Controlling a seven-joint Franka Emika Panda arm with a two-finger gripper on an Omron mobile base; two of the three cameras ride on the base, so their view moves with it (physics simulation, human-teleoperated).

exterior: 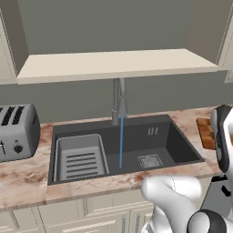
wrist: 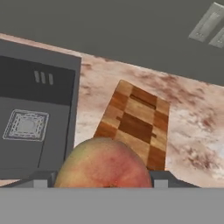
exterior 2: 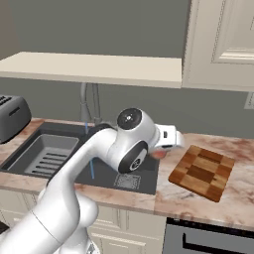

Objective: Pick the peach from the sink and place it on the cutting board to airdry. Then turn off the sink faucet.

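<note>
Water (exterior: 121, 141) runs blue from the sink faucet (exterior: 119, 102) into the sink (exterior: 132, 141), so the tap is not off yet; from the right, the gripper (exterior 2: 159, 153) sits between sink and cutting board (exterior 2: 202, 172), its fingers hard to see; hand camera: it looks clamped on the peach (wrist: 104, 164), carried toward the board.

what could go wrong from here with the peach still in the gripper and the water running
The peach is held in the gripper above the counter, short of the cutting board; a release now would likely drop it on the marble, and being round it may roll. The sink faucet runs into the sink, so reaching for its lever may take the hand near the stream.
</note>
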